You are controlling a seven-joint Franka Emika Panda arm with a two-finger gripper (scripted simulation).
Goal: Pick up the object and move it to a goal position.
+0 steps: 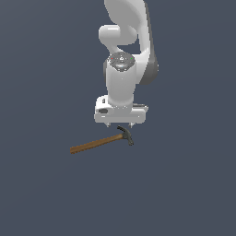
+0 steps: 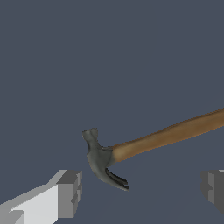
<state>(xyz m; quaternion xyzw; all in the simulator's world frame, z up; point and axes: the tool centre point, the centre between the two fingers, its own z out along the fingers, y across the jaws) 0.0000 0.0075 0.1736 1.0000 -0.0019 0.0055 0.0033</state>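
The hammer [image 1: 99, 142] lies flat on the dark grey floor, its brown wooden handle stretching toward the exterior view's left and its dark metal head [image 1: 126, 135] at the right end. My gripper [image 1: 119, 125] hangs just above and behind the head, pointing down. It is open and empty. In the wrist view the hammer head [image 2: 101, 159] lies between my two fingertips [image 2: 70, 193], nearer to this one, and the handle [image 2: 170, 135] runs off past the picture's edge. The other fingertip [image 2: 213, 188] stands apart from the handle.
The plain dark grey floor [image 1: 184, 184] spreads all round the hammer. No other object shows.
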